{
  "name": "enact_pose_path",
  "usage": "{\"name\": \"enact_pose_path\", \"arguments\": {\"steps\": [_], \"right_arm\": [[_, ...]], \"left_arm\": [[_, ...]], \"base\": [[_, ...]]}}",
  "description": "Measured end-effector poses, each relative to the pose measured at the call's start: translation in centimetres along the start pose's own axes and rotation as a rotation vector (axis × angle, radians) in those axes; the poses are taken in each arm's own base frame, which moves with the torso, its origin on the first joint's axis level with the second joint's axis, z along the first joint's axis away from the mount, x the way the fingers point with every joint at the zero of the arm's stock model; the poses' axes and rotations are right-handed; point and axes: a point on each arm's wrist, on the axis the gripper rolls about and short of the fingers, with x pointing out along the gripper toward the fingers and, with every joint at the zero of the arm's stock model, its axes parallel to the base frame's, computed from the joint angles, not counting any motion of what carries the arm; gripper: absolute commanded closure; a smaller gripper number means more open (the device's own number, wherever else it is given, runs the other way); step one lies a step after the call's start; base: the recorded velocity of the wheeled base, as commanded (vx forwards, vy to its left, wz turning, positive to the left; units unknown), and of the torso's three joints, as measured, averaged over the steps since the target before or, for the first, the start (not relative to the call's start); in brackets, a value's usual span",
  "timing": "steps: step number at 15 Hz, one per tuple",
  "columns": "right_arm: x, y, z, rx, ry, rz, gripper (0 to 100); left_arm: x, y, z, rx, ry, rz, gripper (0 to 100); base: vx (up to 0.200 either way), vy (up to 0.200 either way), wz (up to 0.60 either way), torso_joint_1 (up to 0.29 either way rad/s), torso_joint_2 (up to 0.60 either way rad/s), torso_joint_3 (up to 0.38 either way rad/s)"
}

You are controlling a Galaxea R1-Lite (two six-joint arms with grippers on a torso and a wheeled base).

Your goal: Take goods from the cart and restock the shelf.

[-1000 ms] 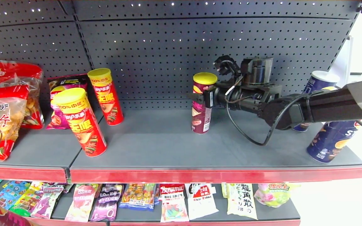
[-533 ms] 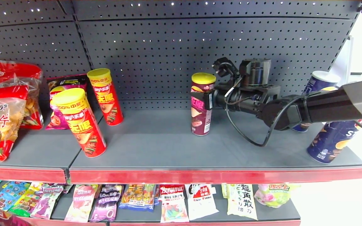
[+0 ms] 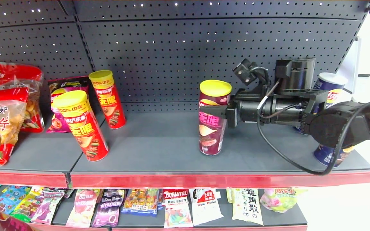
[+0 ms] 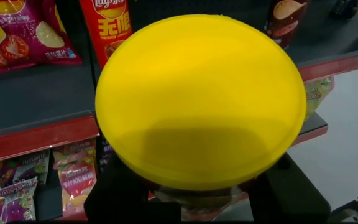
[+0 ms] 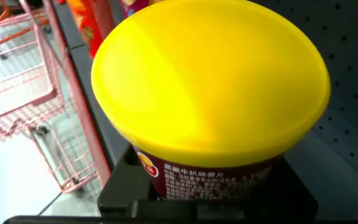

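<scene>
A tall red cardboard tube with a yellow lid point(image 3: 81, 125) is standing left, a second red tube point(image 3: 108, 99) behind it. Shiny red plastic snack bags point(image 3: 2, 125) are leaning beside them. Bright sweet packets point(image 3: 175, 205) are lying below.

Bright, even light; glare at right; shelf point(image 3: 159, 144) edge seemingly bowed.

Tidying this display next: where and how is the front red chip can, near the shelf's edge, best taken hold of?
Probably grip the front red can around its round body at mid-height, coming from the open front of the shelf. It stands on its base, with a purple bag and a second red can close behind, and bare shelf on either side to close in.
</scene>
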Motion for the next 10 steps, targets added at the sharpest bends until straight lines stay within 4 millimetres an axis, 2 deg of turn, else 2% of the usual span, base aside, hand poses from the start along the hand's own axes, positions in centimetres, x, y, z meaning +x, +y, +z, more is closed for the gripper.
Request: {"name": "enact_pose_path", "arguments": {"steps": [4, 10], "right_arm": [[-0.8, 0.7, -0.7, -0.073, -0.035, 0.030, 100], [0.3, 1.4, -1.9, -0.073, -0.050, 0.099, 100]], "left_arm": [[0.0, 0.0, 0.0, 0.000, 0.001, 0.001, 100], [0.1, 0.0, 0.0, 0.000, 0.005, 0.000, 100]], "base": [[0.000, 0.000, 0.00, 0.000, 0.00, 0.000], [0.000, 0.000, 0.00, 0.000, 0.00, 0.000]]}}
